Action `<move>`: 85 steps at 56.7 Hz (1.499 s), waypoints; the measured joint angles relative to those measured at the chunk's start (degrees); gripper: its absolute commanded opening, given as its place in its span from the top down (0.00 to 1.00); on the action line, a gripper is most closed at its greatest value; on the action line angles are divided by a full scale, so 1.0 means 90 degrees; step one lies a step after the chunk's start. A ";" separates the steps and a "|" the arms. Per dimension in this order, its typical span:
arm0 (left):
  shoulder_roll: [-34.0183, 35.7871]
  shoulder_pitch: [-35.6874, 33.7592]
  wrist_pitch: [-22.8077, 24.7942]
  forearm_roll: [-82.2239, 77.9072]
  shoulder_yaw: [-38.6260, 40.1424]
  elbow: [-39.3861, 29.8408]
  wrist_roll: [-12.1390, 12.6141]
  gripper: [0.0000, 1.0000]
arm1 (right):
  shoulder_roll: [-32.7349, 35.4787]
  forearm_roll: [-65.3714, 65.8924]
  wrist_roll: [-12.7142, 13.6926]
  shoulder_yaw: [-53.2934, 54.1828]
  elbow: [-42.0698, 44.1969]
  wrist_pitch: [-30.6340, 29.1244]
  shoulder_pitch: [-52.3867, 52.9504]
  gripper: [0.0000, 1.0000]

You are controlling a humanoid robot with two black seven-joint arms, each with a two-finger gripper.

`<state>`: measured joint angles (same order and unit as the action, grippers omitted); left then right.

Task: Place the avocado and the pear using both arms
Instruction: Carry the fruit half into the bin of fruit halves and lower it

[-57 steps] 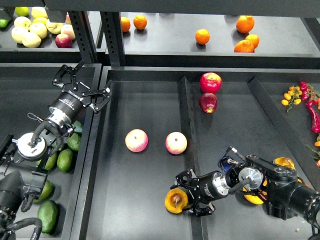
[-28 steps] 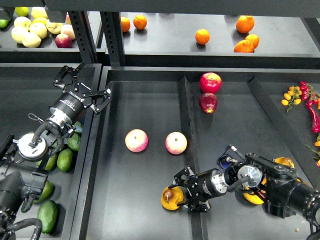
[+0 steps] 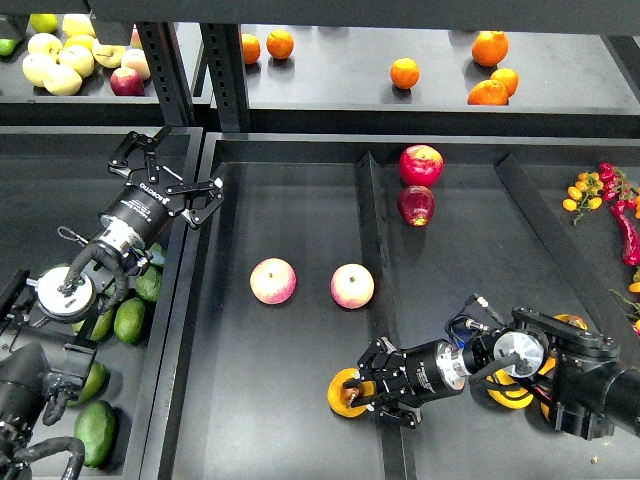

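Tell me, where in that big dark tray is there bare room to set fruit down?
The wide black tray floor is bare above the two pink-yellow apples, and below the left one. It is crowded at the lower divider, where the right gripper holds the orange-yellow pear.

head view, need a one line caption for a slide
Right gripper closes on the pear in the centre tray; left gripper hangs open and empty beyond the avocados.
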<state>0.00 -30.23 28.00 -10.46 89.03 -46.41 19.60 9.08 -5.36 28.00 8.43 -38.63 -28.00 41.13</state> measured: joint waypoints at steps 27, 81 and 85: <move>0.0000 0.0030 0.0000 0.0004 -0.0025 -0.0012 -0.0001 0.02 | 0.0156 -0.0440 0.0000 0.0008 -0.0060 0.0000 0.0337 0.97; 0.0000 0.0033 0.0000 0.0009 -0.0061 -0.0058 0.0010 0.01 | 0.1957 -0.2669 0.0000 -0.1039 -0.0127 0.0000 0.0860 0.96; 0.0000 0.0040 0.0000 0.0010 -0.0057 -0.0060 0.0010 0.01 | 0.1925 -0.2671 0.0000 -0.1062 -0.0046 0.0000 0.0728 0.96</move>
<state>0.00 -29.87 28.00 -10.37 88.51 -46.94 19.69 26.40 -29.41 28.00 -1.12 -39.04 -28.00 47.68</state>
